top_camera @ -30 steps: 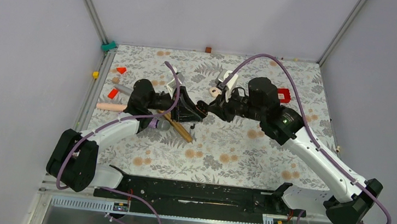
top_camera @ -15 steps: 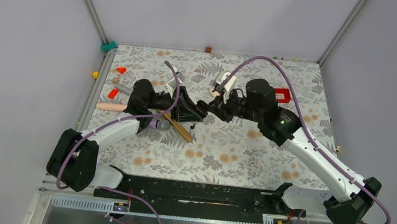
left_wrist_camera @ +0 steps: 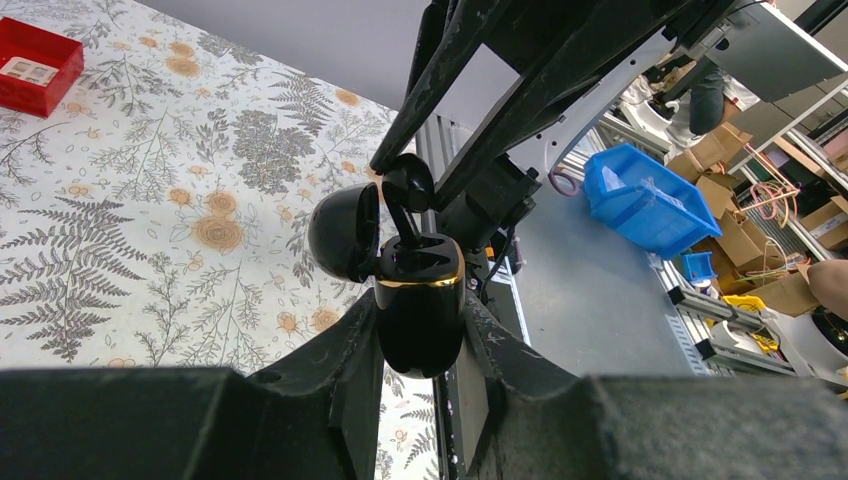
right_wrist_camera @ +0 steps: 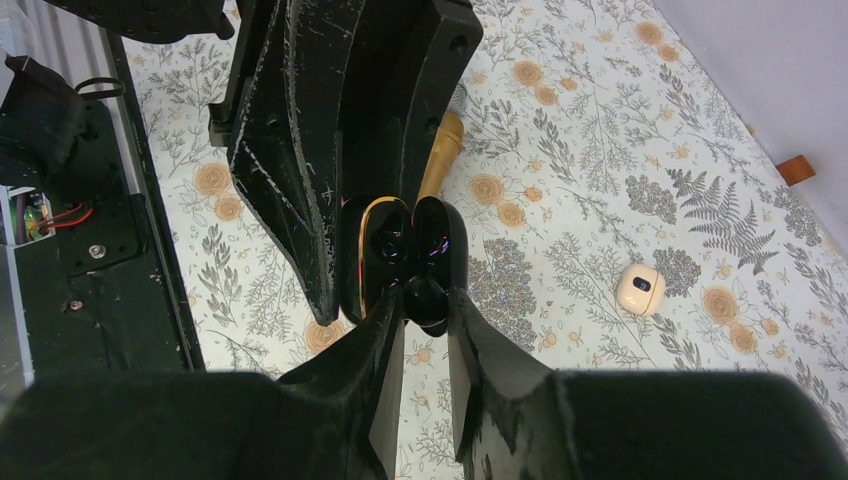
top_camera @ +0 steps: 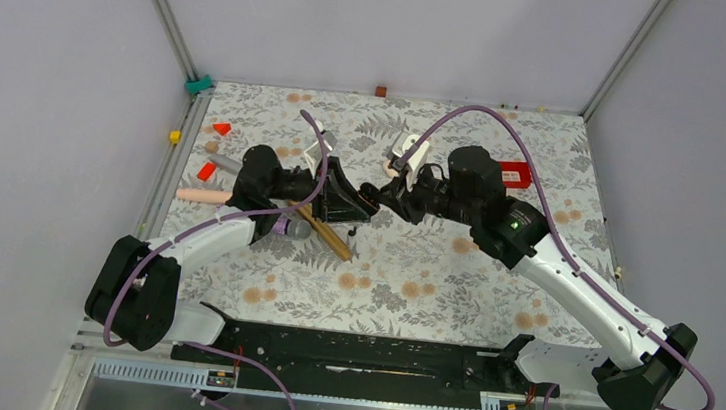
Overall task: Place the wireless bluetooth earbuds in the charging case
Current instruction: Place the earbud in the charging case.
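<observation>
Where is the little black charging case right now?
The charging case is pinched in the left gripper, lid open, near the middle of the table in the top view. The right gripper holds an earbud right at its opening.

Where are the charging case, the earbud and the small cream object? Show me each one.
charging case [left_wrist_camera: 420, 315], left wrist view, on its glossy lower body.
earbud [left_wrist_camera: 408, 183], left wrist view, on its rounded head.
small cream object [right_wrist_camera: 640, 290], right wrist view, on its top face.
</observation>
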Controlling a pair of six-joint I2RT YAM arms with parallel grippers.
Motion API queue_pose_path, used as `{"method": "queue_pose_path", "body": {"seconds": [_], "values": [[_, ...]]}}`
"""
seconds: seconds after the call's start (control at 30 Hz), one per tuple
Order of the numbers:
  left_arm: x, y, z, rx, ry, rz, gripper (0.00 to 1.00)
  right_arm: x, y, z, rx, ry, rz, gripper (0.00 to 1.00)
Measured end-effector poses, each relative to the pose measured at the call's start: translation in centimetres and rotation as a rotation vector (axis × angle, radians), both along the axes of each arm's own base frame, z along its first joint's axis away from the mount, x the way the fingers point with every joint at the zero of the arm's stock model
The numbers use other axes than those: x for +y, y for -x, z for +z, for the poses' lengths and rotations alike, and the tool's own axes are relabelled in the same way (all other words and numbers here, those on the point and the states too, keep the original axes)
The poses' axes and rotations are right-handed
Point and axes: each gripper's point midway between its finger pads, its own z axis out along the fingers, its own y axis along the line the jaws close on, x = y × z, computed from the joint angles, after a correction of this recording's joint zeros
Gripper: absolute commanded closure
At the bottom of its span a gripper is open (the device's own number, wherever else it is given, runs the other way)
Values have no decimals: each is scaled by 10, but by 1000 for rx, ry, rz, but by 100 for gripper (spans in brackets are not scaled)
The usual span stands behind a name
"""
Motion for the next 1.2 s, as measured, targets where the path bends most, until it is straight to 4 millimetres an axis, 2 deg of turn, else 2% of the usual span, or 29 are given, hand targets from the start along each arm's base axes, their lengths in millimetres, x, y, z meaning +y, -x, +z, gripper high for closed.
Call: {"method": "queue_pose_path", "body": {"seconds": [0.63, 1.2], "values": [[1, 1, -2, -30, 15, 7, 100, 0, 2, -1, 60, -24, -32, 86], [5, -12, -5, 13, 19, 78, 100, 0, -6, -6, 111, -36, -101, 85]]}}
